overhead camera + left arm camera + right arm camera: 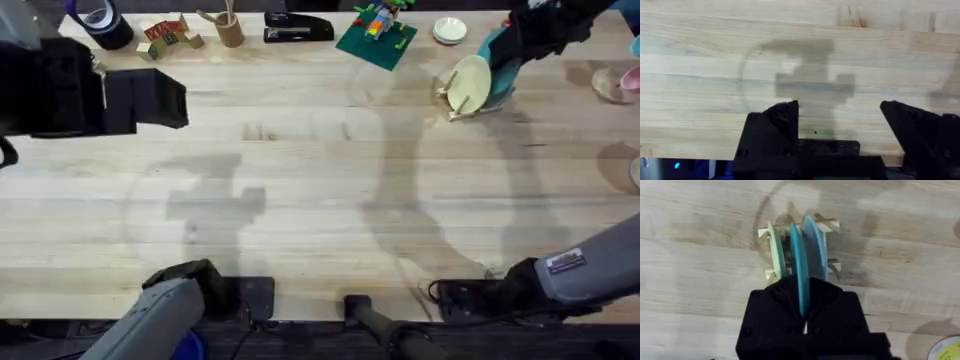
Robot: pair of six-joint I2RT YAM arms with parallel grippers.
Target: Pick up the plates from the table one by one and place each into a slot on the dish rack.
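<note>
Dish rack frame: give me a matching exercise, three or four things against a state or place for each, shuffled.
Things:
1. turquoise plate
2. cream plate
3. left gripper
4. small white dish

States:
A. open over bare table
B. standing in the dish rack's outer slot
C. pinched by the right gripper's fingers
D. flat at the table's far edge

Pairs: 1-C, 2-B, 3-A, 4-D

Overhead camera looks down and forward across the table [300,200]. Right wrist camera sits close above the dish rack [797,250], shared with overhead.
</note>
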